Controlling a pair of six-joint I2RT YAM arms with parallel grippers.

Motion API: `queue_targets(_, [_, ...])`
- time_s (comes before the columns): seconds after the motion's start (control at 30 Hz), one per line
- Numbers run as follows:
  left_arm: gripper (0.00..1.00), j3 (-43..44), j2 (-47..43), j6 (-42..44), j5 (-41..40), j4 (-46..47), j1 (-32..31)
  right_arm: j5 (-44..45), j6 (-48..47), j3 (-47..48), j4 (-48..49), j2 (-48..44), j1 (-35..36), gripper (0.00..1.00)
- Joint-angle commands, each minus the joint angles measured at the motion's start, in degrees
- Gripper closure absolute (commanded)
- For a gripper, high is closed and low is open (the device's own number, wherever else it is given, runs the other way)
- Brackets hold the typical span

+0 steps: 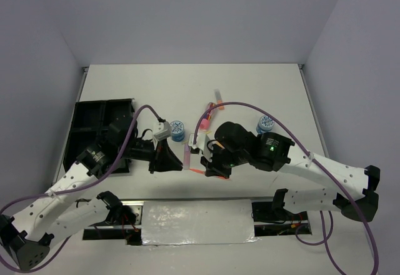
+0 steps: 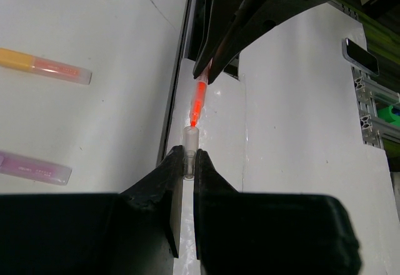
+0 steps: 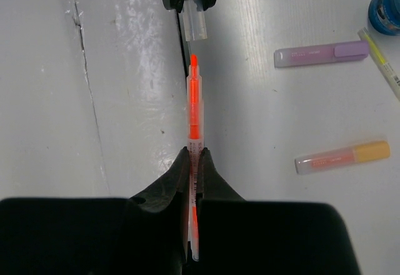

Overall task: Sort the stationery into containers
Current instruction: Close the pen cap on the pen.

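Pinching orange pen with right gripper, bare tip facing clear cap pinched in left gripper, just apart, over near table edge; probably aligned for capping before tray.

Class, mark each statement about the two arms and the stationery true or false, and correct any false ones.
1. The right fingers grip an orange pen. True.
2. The left fingers are empty. False: they pinch a clear cap.
3. The cap covers the pen's tip. False: the tip is bare, pointing at the cap.
4. Both blue rolls stand outside the black tray. True.
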Motion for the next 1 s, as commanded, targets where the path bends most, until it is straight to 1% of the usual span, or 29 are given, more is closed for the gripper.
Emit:
queue_targets(0.0, [1.0,1.8,0.4,0.4,2.9,2.4,0.3,0.2,-0.9,2.5,2.1,-0.1,-0.4,1.0])
queue_targets(0.5, [1.0,2.0,1.7,0.6,1.6,1.8,0.3,-0.9,-1.5,3.9,2.9,1.6,-0.7,1.0])
queue_targets(0.97, [1.0,1.5,1.5,0.1,5.0,2.6,0.3,-2.1,-2.8,6.0,4.3,3.3,-0.7,1.0])
